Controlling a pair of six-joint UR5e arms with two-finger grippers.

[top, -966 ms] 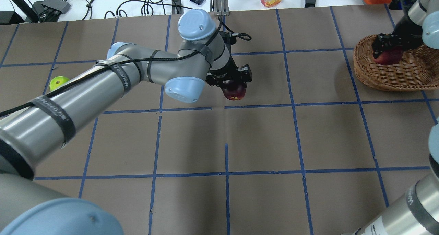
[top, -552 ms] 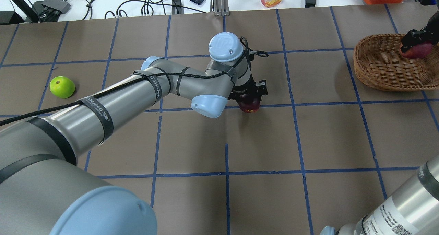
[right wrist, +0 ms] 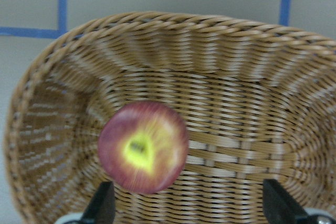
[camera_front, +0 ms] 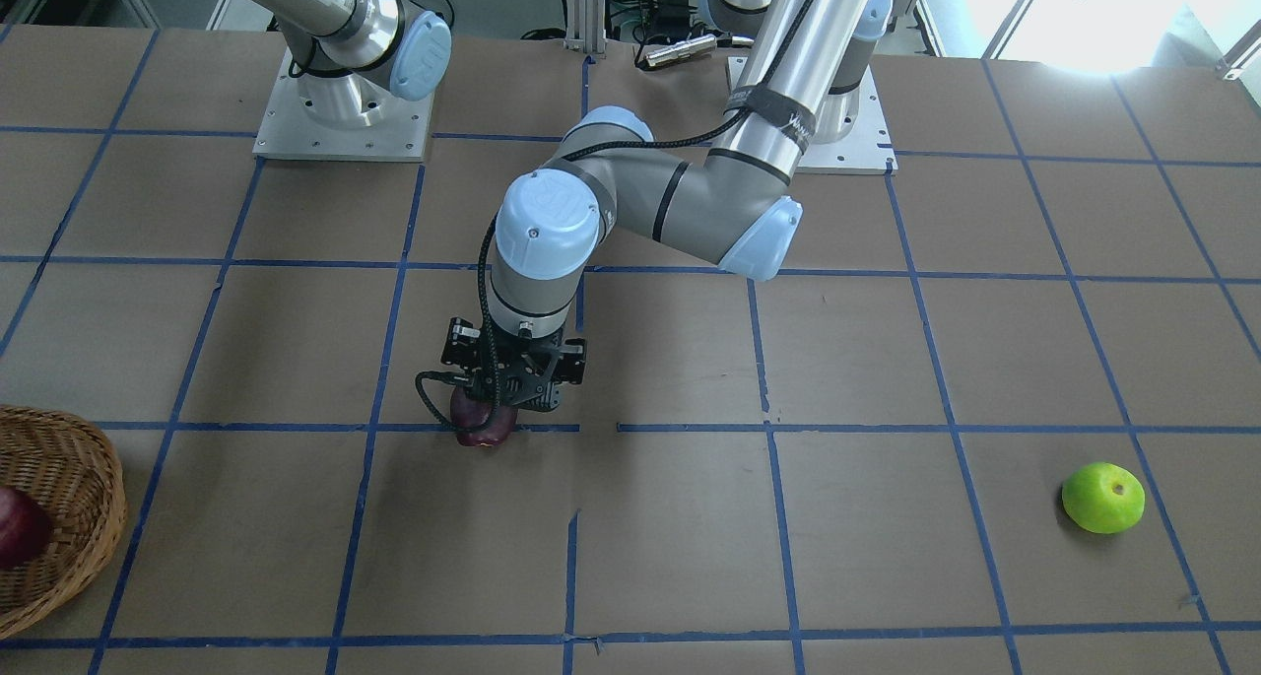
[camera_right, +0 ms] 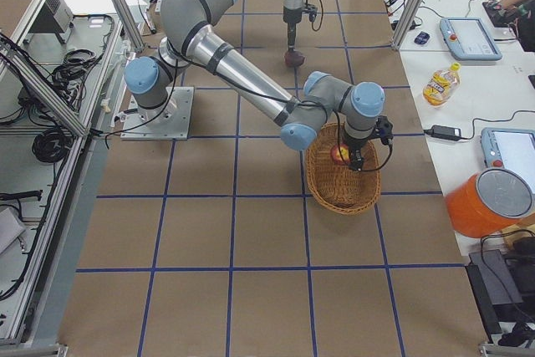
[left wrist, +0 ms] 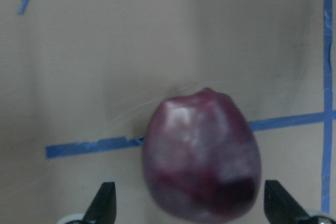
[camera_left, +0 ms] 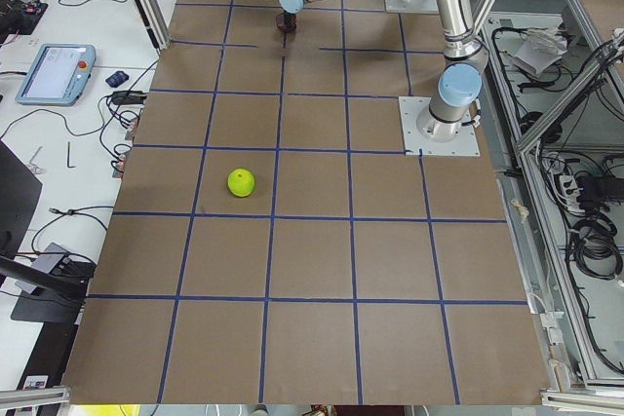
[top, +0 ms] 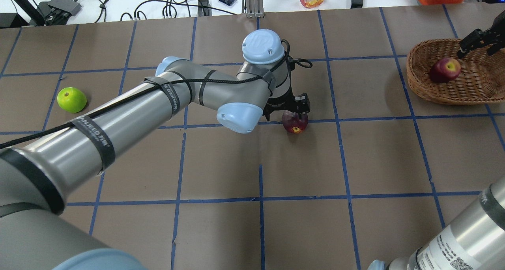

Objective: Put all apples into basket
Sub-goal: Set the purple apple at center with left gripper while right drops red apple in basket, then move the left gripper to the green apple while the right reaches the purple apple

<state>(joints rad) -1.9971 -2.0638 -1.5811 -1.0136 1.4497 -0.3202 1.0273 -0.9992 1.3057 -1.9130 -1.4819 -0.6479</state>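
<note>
The left gripper hangs low over the dark purple apple, near the middle of the table. Its two fingers are spread wide, one on each side of the apple, and they are not pinching it. The apple sits on the table, right on a blue tape line.

Far over on the robot's right, the right gripper hovers above the brown basket. Its fingers are wide apart too and hold nothing. The red apple with the yellow patch lies inside the basket, on the woven bottom.

The green apple sits alone on the table, way over on the robot's left, far from the basket and from both grippers.
</note>
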